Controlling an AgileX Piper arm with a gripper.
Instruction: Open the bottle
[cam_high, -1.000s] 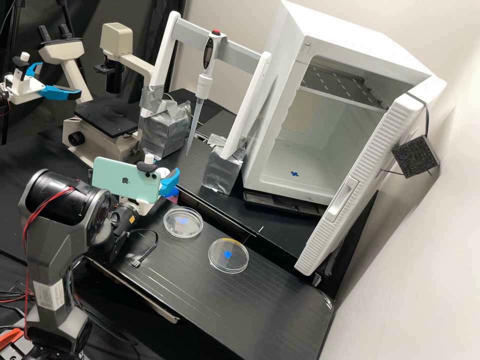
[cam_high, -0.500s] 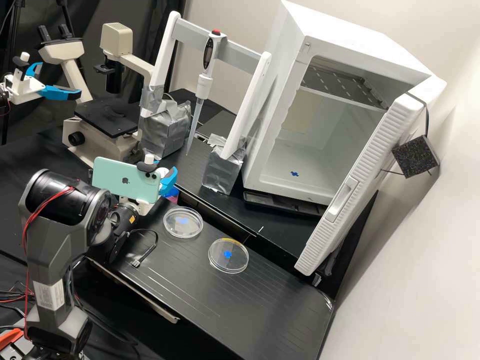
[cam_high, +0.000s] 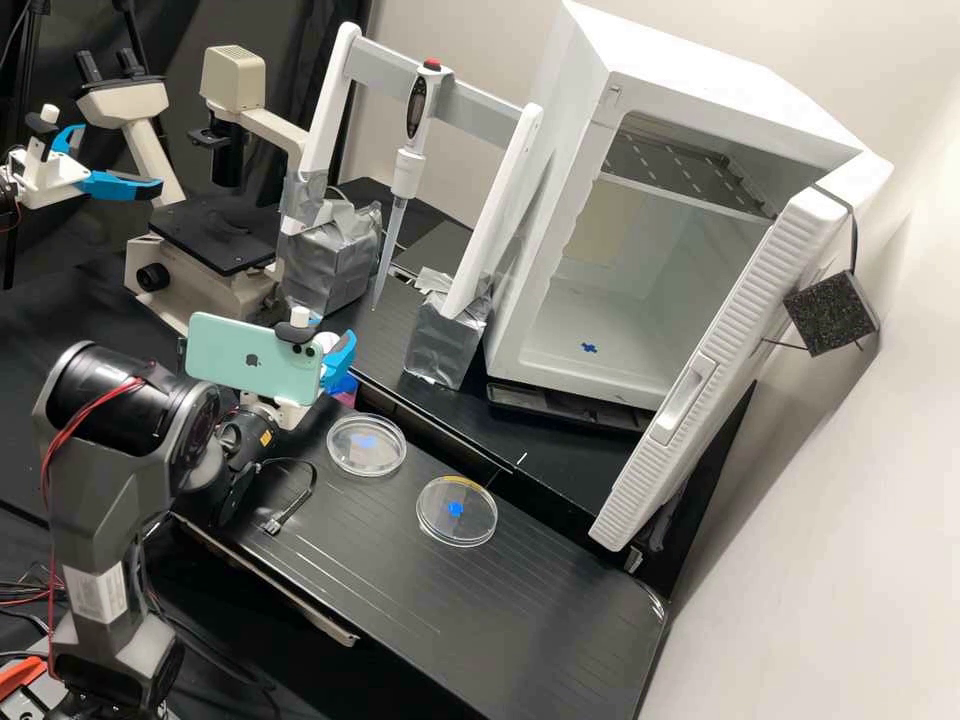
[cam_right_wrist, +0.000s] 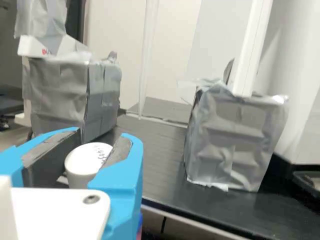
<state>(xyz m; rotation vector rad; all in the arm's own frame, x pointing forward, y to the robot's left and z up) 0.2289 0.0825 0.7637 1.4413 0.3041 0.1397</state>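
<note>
Slightly higher than before, the claw (cam_right_wrist: 100, 138) pinches the white cap (cam_right_wrist: 81, 162) from both sides, presumably to free it from the bottle (cam_high: 345, 397) beneath.

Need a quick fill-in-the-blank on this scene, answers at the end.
The claw has a cap coloured ____ between its fingers.
The pipette's top button is coloured ____.
The white cabinet's door stands ____.
The number of clear round dishes on the bench is ____.

Missing words: white; red; open; two
</note>
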